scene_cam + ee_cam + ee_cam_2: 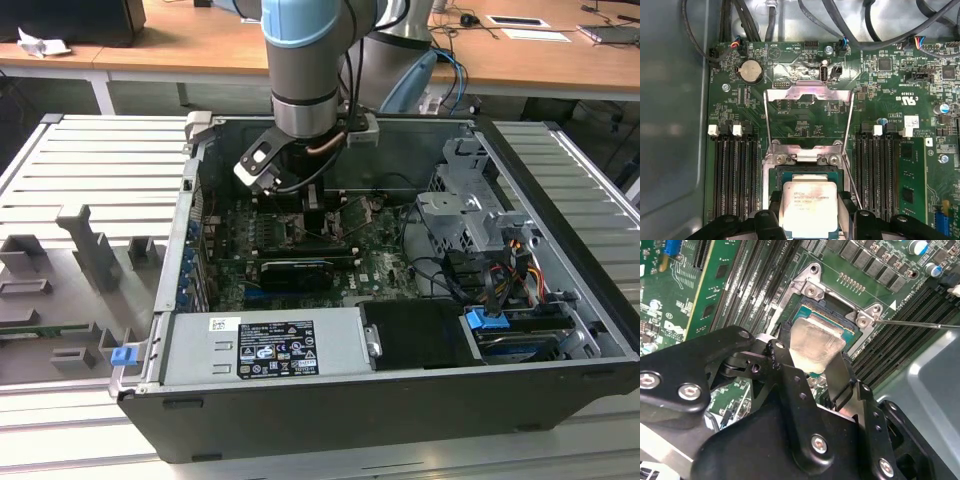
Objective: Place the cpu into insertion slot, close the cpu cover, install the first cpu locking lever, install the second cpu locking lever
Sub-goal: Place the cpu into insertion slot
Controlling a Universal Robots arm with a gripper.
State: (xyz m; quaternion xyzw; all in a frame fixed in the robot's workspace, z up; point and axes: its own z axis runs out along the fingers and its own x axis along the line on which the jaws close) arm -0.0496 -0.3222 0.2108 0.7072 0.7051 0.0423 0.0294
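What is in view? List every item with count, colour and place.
cpu: one, silver, between the gripper's fingers at the socket
socket: one, black-framed, on the board
cover: one, silver, swung open at the socket's edge
lever: two seen, thin wire, beside the socket
memory slots: two banks, black, flanking the socket
battery: one, silver, on the board
board: one, green, inside the case
case: one, black, exterior view's centre
arm: one, grey and blue, reaching into the case
gripper: one, black, shut on the cpu
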